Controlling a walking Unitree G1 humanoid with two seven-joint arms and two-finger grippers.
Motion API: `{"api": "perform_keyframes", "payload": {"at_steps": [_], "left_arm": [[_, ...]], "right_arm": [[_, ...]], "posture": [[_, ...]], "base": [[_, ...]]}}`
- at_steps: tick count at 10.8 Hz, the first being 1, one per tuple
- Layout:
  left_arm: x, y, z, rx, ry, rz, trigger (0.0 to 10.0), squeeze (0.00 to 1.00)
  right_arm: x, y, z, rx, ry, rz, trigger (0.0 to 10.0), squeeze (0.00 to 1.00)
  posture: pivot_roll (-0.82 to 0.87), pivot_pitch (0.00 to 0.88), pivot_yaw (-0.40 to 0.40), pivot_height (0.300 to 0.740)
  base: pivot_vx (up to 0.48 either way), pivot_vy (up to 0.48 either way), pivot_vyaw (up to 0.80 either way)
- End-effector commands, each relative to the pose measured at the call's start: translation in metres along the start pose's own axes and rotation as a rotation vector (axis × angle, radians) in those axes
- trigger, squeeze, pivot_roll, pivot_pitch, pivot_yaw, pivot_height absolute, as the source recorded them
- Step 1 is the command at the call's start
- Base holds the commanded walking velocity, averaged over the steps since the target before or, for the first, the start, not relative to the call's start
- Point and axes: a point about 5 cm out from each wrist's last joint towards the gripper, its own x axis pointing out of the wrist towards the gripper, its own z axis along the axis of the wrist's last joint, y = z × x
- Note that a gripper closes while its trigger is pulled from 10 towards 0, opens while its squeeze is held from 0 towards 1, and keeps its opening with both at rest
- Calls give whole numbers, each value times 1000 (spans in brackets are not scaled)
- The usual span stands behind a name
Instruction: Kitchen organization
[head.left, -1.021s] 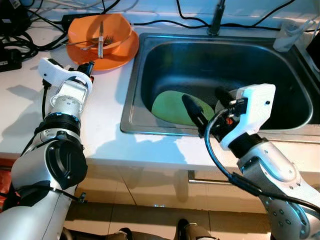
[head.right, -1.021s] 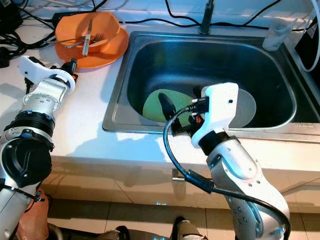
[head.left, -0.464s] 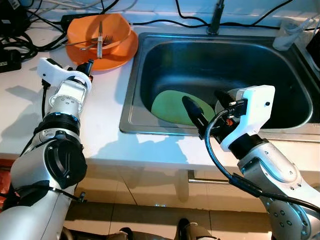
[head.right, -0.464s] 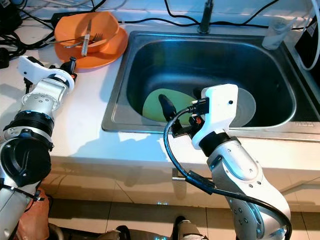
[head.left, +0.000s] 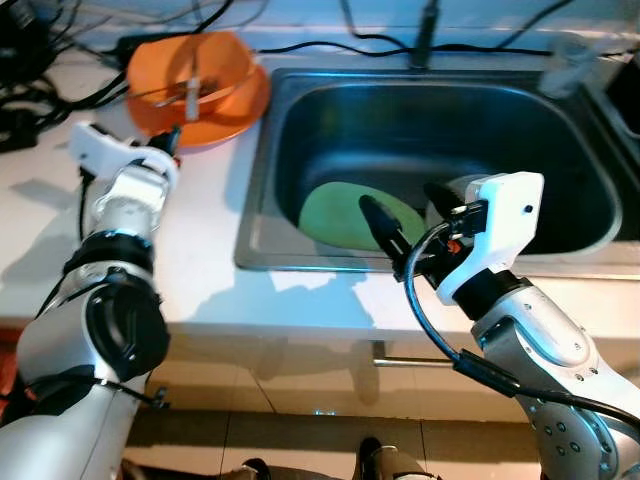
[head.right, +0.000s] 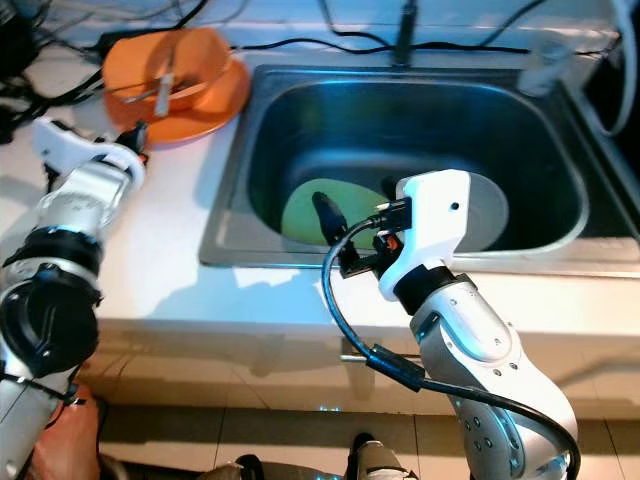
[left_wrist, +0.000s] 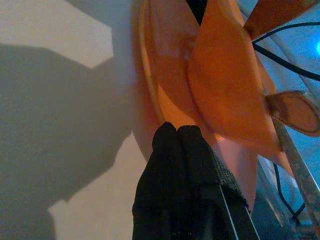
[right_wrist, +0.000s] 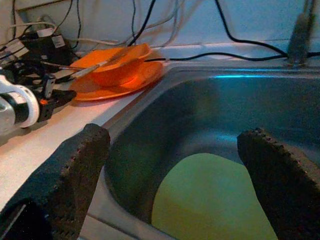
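An orange bowl (head.left: 190, 68) holding a fork (head.left: 186, 90) sits on an orange plate (head.left: 238, 104) on the white counter, left of the sink (head.left: 256, 200). My left gripper (head.left: 171, 140) is shut, with its tips (left_wrist: 177, 131) at the near rim of the orange plate (left_wrist: 165, 90). A green plate (head.left: 338, 214) lies flat in the sink bottom, with a grey plate (head.right: 492, 208) beside it. Above the sink's front edge my right gripper (head.left: 398, 196) stands open over the green plate (right_wrist: 215, 195), fingers (right_wrist: 75, 170) far apart and nothing between them.
The faucet (head.left: 428, 30) rises behind the sink. A clear cup (head.left: 565, 60) stands at the back right corner. Black cables and plugs (head.left: 30, 70) crowd the counter's back left. Bare white counter (head.left: 200, 260) runs between the sink and the front edge.
The whole picture has shifted slightly and blurred, so the camera moved. Both grippers keep nearly the same places relative to the plates.
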Motion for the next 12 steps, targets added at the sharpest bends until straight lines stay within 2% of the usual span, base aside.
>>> {"api": "perform_keyframes", "payload": {"at_steps": [1, 6, 9, 12], "left_arm": [[-12, 66, -43, -24, 180, 224, 0, 0], [-20, 99, -24, -15, 161, 283, 0, 0], [-23, 106, -21, -2, 166, 296, 0, 0], [-24, 105, -21, 14, 177, 291, 0, 0]], "right_arm": [[-1, 0, 0, -5, -2, 1, 10000, 0], [4, 0, -1, -4, -3, 23, 10000, 0], [6, -1, -2, -4, -5, 27, 10000, 0], [8, -1, -3, -3, -12, 31, 10000, 0]], "posture": [[-339, 231, -23, 740], [-295, 217, -37, 740], [-288, 213, -35, 740], [-279, 206, -31, 740]], "base": [[0, 0, 0], [0, 0, 0], [0, 0, 0], [0, 0, 0]]}}
